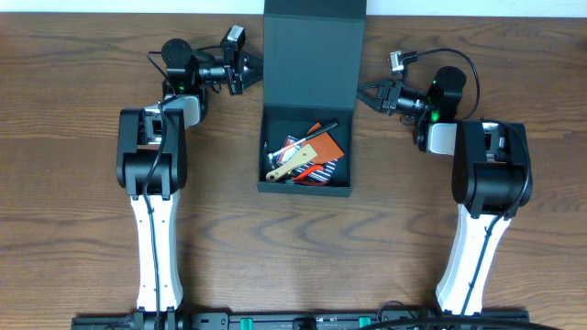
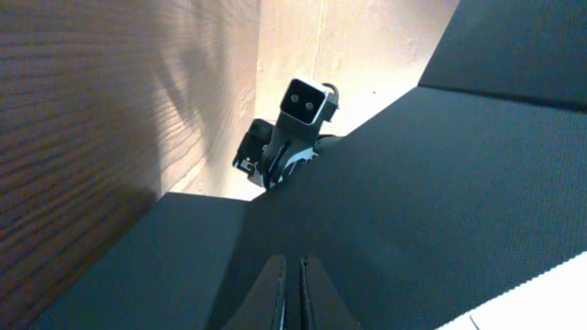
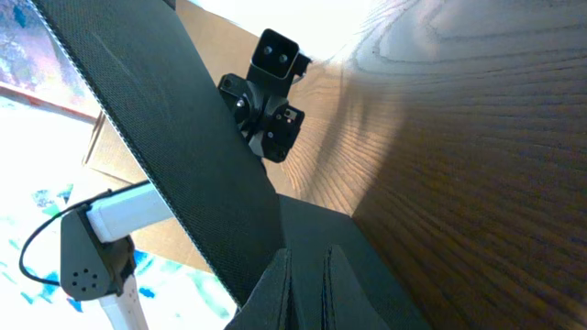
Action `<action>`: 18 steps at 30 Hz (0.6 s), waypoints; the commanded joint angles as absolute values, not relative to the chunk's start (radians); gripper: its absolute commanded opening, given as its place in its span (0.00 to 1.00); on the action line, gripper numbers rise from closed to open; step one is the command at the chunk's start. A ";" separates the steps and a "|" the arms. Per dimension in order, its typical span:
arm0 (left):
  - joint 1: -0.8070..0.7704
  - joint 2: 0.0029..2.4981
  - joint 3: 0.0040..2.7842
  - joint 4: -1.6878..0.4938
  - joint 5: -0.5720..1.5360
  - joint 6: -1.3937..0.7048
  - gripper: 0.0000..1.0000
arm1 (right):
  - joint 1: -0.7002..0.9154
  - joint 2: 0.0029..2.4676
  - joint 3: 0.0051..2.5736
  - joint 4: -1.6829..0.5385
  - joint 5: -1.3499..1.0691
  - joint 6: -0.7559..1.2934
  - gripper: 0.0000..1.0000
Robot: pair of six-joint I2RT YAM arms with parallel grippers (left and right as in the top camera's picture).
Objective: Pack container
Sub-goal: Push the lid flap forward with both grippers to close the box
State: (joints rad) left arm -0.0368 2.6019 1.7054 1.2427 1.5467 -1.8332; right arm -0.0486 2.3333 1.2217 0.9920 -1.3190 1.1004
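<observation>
Container (image 1: pixel 307 101) sits at upper centre of the wooden surface (image 1: pixel 73 183), its lid flapped back and tools (image 1: pixel 307 154) inside. The left gripper (image 1: pixel 259 66) and right gripper (image 1: pixel 362 90) flank it, jaws pressed narrow, holding nothing.

From overhead I get bright, even light on the table (image 1: pixel 83 275), sharp all over, with only soft shadows beside the arms. My left wrist view is dim, the container (image 2: pixel 440 183) nearly black. The right wrist view blows out white at its left edge, with glare on the wood.
</observation>
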 commanded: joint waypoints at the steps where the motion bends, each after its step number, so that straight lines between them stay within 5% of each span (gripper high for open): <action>1: -0.044 2.592 1.721 1.285 1.572 -1.847 0.05 | -0.043 2.342 1.227 0.997 -1.359 1.114 0.04; 18: -0.070 2.558 1.721 1.532 1.572 -2.087 0.06 | -0.043 2.342 1.227 0.991 -1.359 1.156 0.04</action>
